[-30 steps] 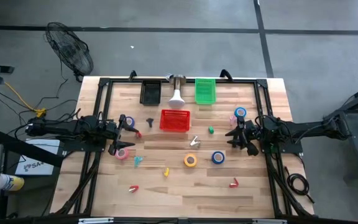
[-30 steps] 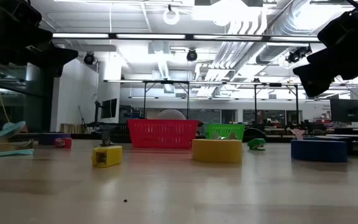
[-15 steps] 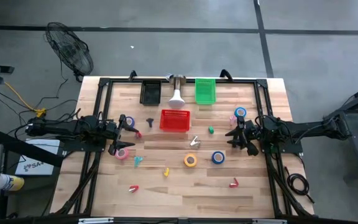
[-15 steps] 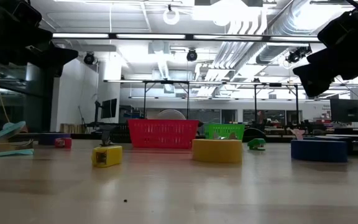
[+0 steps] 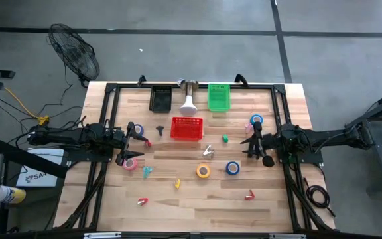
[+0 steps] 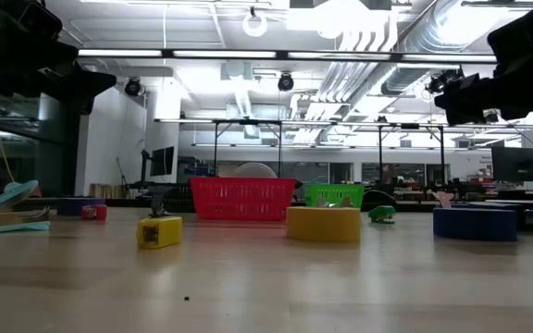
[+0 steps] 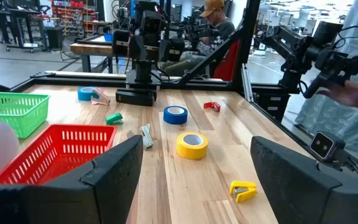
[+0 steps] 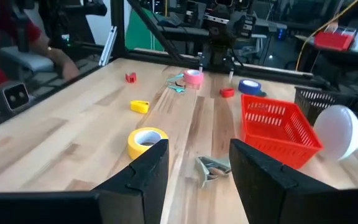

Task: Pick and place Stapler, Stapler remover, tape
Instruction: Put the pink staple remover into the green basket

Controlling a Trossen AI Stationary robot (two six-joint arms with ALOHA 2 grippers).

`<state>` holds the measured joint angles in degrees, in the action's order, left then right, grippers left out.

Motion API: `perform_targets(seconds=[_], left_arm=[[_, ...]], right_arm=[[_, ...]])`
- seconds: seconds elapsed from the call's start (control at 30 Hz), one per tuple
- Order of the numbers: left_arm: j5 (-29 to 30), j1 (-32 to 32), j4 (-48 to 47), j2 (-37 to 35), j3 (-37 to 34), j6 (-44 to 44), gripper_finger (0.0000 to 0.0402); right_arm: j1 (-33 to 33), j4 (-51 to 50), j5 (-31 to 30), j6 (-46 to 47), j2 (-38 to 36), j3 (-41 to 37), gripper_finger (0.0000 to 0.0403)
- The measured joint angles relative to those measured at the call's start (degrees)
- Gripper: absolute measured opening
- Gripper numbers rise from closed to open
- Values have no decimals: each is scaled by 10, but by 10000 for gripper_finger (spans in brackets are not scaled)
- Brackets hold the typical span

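Wooden tabletop [image 5: 191, 192] with scattered tape rolls, both my arms hovering at its sides.

Yellow tape [image 5: 203, 171] and blue tape [image 5: 232, 168] lie mid-tabletop; pink tape [image 5: 130, 164] sits half hidden under my left end effector [image 5: 130, 141], spread wide, empty. Right end effector [image 5: 256, 141] part-open, holding nothing; small claw pieces are hard to identify.

Left arm: I see it reaching in level from the table's left edge, wrist above the left side of the boards.
Left gripper [image 5: 130, 141]: its 2 fingers [image 7: 107, 171] stand wide apart, with nothing between them.
Right arm: I see it stretched in from the right edge, raised off the surface.
Right gripper [image 5: 253, 141]: its 2 fingers [image 8: 148, 171] are parted about halfway, with nothing held.
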<state>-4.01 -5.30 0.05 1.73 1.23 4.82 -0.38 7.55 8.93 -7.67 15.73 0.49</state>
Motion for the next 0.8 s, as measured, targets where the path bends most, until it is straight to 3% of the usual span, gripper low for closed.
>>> perform_targets(seconds=[0.3,0.5,0.8], left_arm=[[0,0,0,0,0,0,293],[0,0,0,0,0,0,293],[0,0,0,0,0,0,293]], right_arm=[[0,2,1,1,0,0,160],[0,5,68,-17,0,0,160],[0,8,20,33,0,0,160]])
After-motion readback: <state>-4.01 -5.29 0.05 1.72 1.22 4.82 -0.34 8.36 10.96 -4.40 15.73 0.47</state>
